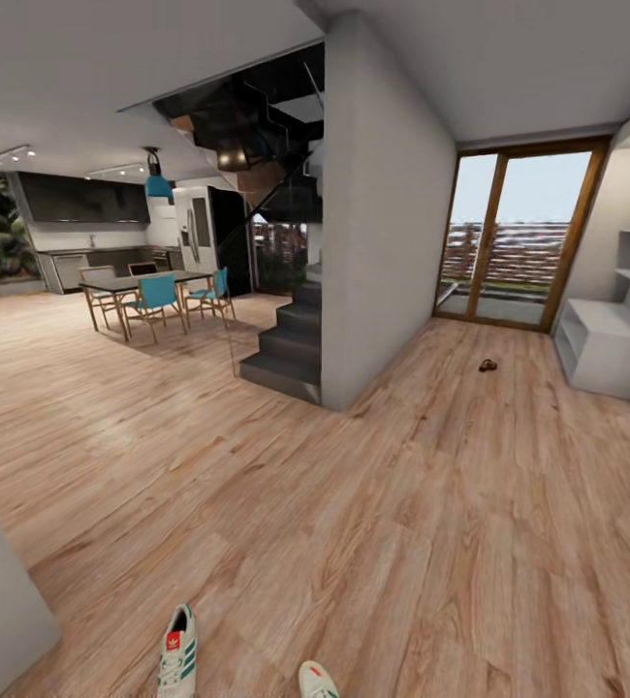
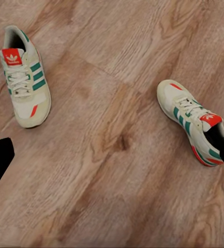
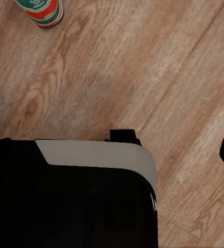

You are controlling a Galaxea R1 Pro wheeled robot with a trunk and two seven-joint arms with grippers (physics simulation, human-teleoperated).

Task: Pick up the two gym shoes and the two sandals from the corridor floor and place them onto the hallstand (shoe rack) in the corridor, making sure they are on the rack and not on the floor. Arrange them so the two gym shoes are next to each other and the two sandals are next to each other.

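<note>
Wood-plank floor (image 2: 117, 170) bears two gym shoes (image 2: 25, 77) with unreadable red tongue labels; pincer states indiscernible.

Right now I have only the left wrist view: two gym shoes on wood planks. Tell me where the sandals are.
Observer: The head view shows the sandals as a small dark shape on the corridor floor, far ahead, in front of the glass door. They are too small to tell whether it is one or both.
Operator: Now place the hallstand for me.
Observer: The hallstand stands by the right wall, to the right of the sandals, with its wall shelves above it.
Operator: Give me the shoes relative to the robot.
Observer: Both lie at the head view's bottom edge, close in front of the robot: the left gym shoe and the right gym shoe.
</note>
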